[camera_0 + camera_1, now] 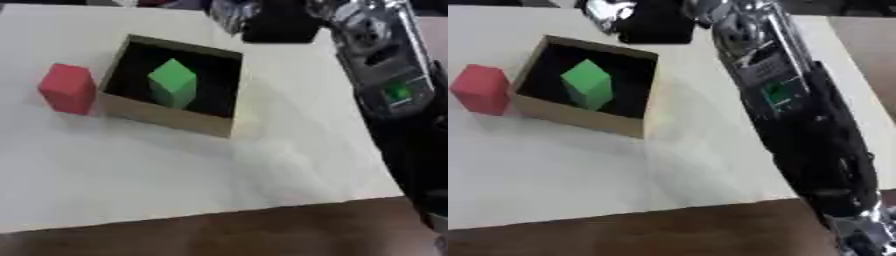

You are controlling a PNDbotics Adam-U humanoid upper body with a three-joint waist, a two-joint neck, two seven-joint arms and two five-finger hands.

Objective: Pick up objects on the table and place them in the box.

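One red block (67, 88) is waiting just left of the box (166, 118); it's looking light and rigid, so you're taking opposite flat faces. Right hand's (610, 12) fingers: can't tell.

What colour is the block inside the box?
Green block, standing in the box; clearest in the left eye view.

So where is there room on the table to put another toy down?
The big bare patch is the white table in front of the box, reaching to the near edge. It is crowded at the left, where the red block sits beside the box, and at the right under the right arm.
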